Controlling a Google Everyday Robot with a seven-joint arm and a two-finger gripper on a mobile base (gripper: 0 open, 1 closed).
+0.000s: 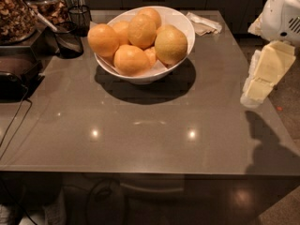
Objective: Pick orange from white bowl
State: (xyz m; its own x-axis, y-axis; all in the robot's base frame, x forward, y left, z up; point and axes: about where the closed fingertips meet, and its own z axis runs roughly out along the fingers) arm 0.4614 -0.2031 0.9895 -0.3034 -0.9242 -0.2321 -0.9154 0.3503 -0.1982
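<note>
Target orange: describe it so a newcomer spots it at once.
On the grey table sits a white bowl heaped with fruit. The orange lies at the bowl's right side, nearest the gripper that hangs at the table's right edge. It is paler, yellower and duller than the deeper orange fruits beside it.

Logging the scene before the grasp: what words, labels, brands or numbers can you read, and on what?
None readable.
The orange, the white bowl and the table bear no marks.
The crumpled wrapper behind the bowl shows nothing legible.
Any labels on the jars at top left cannot be made out.
The end effector, at the table's right edge, shows no lettering.
</note>
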